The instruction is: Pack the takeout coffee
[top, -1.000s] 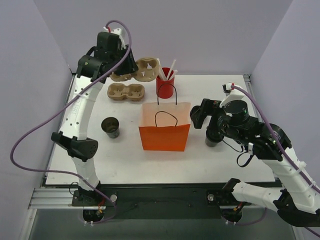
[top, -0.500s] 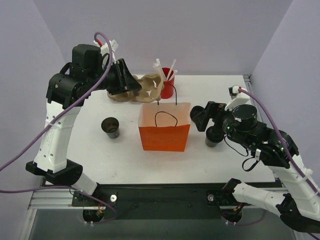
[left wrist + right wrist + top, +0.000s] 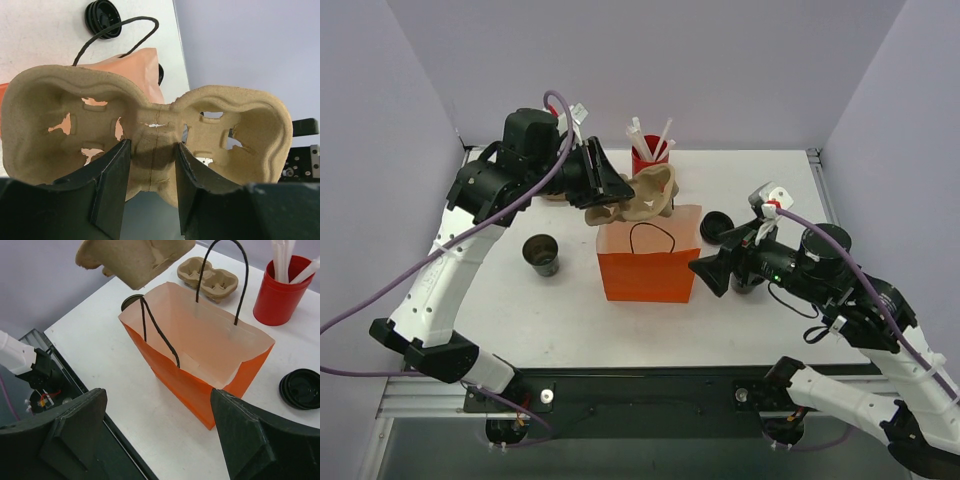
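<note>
One takeout coffee cup (image 3: 542, 254), small and dark, stands left of the orange paper bag (image 3: 649, 262); its rim (image 3: 131, 300) peeks out behind the bag in the right wrist view. A second dark cup (image 3: 746, 284) is mostly hidden under my right arm. My left gripper (image 3: 611, 193) (image 3: 150, 150) is shut on the middle bridge of a tan two-hole cup carrier (image 3: 650, 194) (image 3: 150, 125), holding it tilted above the bag's open mouth (image 3: 200, 335). Open and holding nothing, my right gripper (image 3: 714, 256) (image 3: 157, 392) faces the bag's right side.
A red cup of white straws (image 3: 650, 158) (image 3: 279, 290) stands behind the bag. A second carrier (image 3: 207, 277) lies at the back left. A black lid (image 3: 302, 389) (image 3: 102, 18) rests right of the bag. The table's front edge (image 3: 75, 370) is well away from my right gripper.
My left arm has carried the carrier from the back left of the table to above the bag. My right gripper has swung away from the cup toward the bag.
</note>
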